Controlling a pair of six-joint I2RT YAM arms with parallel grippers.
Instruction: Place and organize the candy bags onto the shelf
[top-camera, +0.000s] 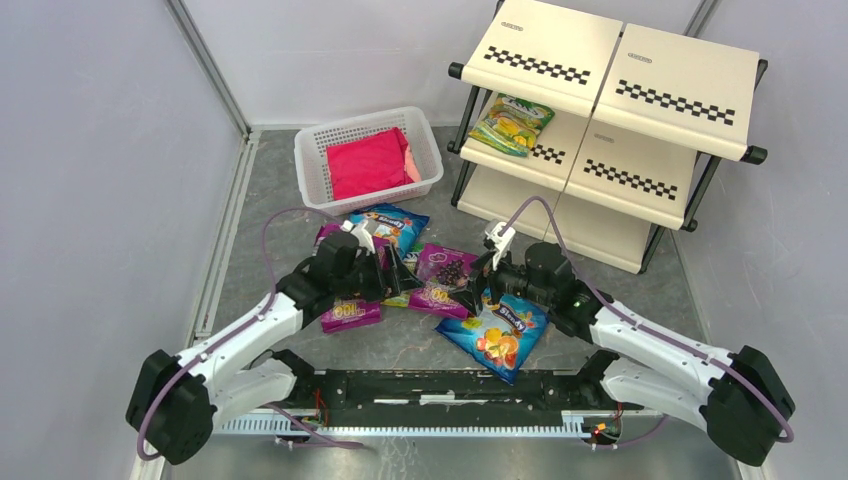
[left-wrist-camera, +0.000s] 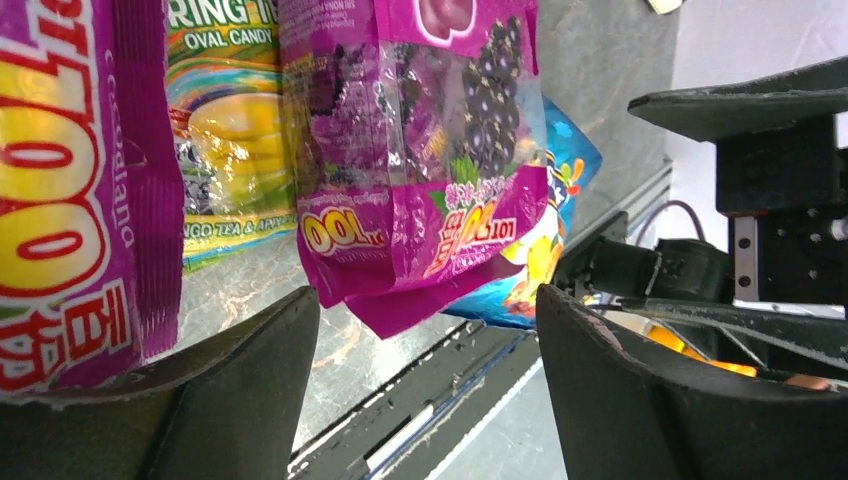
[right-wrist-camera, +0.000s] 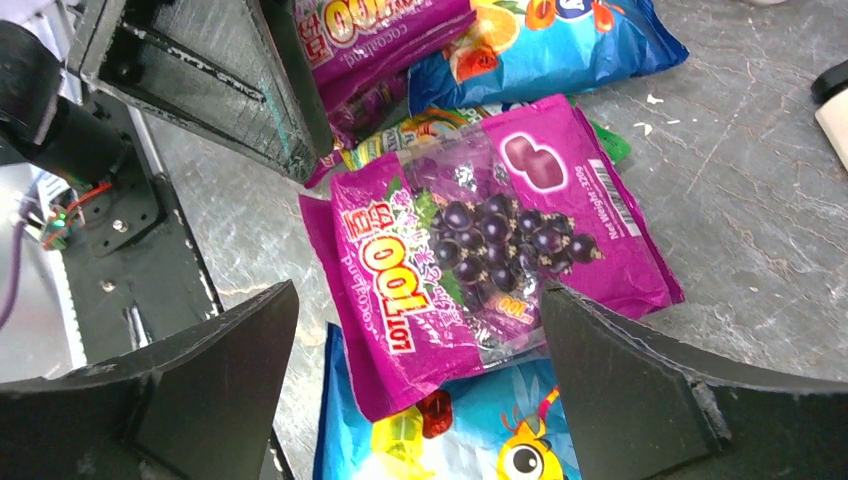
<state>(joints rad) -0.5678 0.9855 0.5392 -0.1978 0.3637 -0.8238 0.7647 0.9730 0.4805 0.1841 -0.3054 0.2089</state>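
Overhead, we see both arms bent low over a loose pile of candy bags (top-camera: 350, 312) at the table's centre. The left gripper (top-camera: 392, 272) sits at 9 o'clock of the grape bag (top-camera: 447, 277) and the right gripper (top-camera: 482, 285) at 3 o'clock of it. Both grippers are spread wide and hold nothing, and each wrist view shows bare fingers framing the bags beneath.

The grape bag lies flat and print-side up. Its long axis runs roughly from 12 to 6 o'clock, with the yellow "100" lettering at the end nearest the arm bases. Its near corner overlaps a blue fruit bag (top-camera: 497, 335), and a yellow-green bag peeks out from under its 9 o'clock side.

We judge these pouches light, limp and slick, with glossy film that crinkles and sweets inside that shift. A squeeze on the flat middle would likely slide off. The flat seam at either short end, or the corner riding up on the blue fruit bag, looks the surer hold.

The shelf (top-camera: 680, 70) waits at 1 o'clock, its tiers sloping toward the arms. One lemon bag (top-camera: 512, 123) already sits on the left half of the middle tier. A white basket (top-camera: 312, 150) of pink cloth (top-camera: 368, 165) stands at 11 o'clock.
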